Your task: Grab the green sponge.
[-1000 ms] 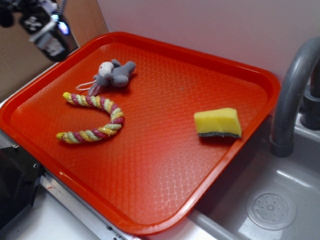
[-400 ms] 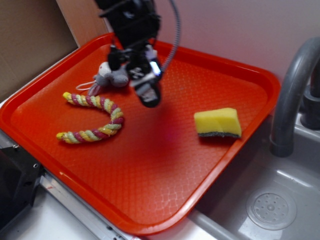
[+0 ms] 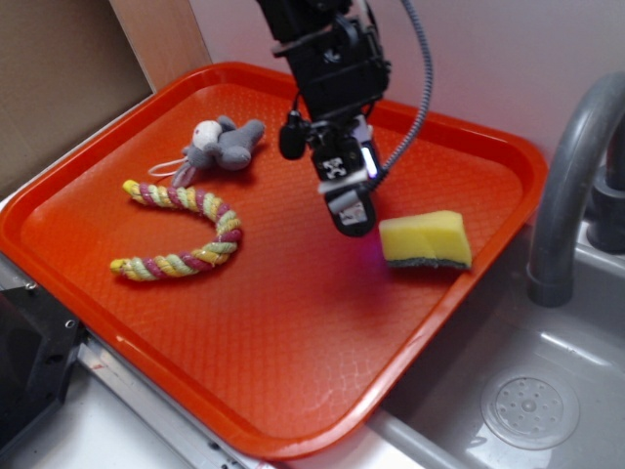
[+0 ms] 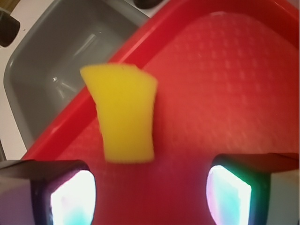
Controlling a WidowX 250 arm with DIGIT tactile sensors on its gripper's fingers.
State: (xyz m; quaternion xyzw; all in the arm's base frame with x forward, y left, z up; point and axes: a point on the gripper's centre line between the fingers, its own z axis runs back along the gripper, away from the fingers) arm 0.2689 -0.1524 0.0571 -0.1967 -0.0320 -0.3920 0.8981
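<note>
Yellow foam marks the sponge (image 3: 425,239) as light, soft, compressible; the open, empty pincer (image 3: 352,215) should squeeze its long sides.

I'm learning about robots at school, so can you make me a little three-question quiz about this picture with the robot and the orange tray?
1. True or false: the gripper is already holding the green sponge.
2. Which toy lies nearest the grey plush toy? A) the braided rope toy B) the green sponge C) the grey tap
3. Fill in: the sponge sits on the orange tray close to the edge next to the grey ____.

Key:
1. False. The gripper hangs beside the sponge, open, with nothing between its fingers.
2. A.
3. Sink.
</note>
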